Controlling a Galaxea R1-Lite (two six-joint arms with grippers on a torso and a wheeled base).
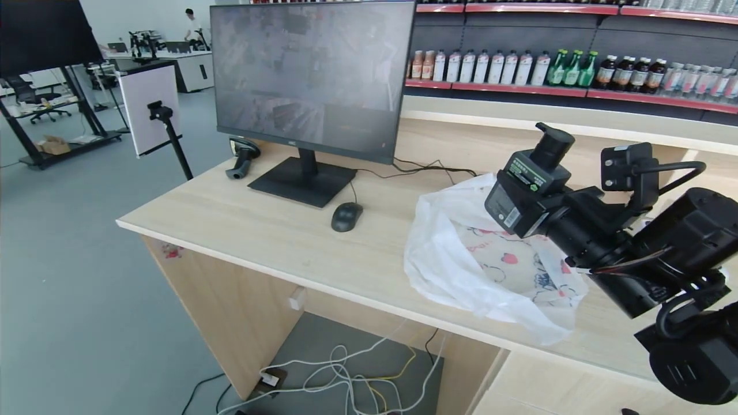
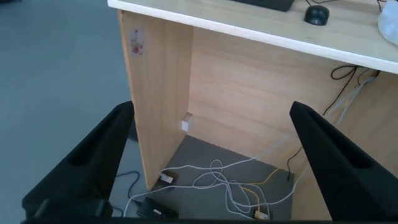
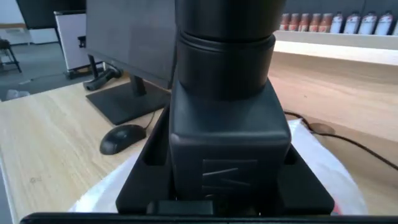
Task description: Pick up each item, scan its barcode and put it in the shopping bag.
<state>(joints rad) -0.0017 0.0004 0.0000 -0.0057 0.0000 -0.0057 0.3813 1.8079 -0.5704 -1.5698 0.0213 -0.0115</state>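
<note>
In the head view the right arm (image 1: pixel 634 248) covers the right side of the shopping bag (image 1: pixel 461 253), and the bag's mouth cannot be made out. From the right wrist, the black bottle clamped in the right hand (image 3: pixel 224 180) blocks most of the bag — white folds peek out beside it. The monitor's (image 1: pixel 311 75) top is cut off; the shelf bottles (image 1: pixel 507 66) are easy to tell apart.

head view looks down over the counter (image 1: pixel 242 230); left wrist view, low, faces its front; right wrist view sits close behind the held black bottle. all share the mouse (image 1: pixel 346 217).
</note>
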